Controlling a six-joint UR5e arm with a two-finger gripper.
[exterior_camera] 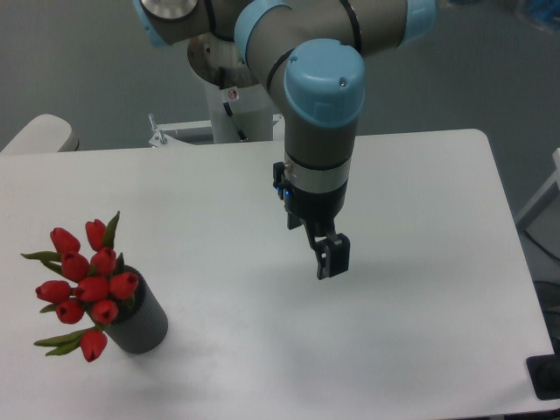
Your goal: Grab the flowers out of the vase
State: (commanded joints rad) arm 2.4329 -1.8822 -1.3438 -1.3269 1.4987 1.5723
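The flowers [85, 287], a bunch of red closed tulip buds with narrow green leaves, stand in the vase [140, 325], a short dark grey ribbed cylinder near the front left of the white table [420, 350]. The buds spread wider than the vase and hide its mouth. My gripper [332, 259] hangs over the middle of the table, well to the right of the flowers and apart from them. Its black fingers point down and look close together, with nothing between them.
The arm's white base and mount [229, 105] stand at the table's back edge. A pale rounded object [39, 136] sits past the back left corner. A dark object [544, 378] lies at the front right edge.
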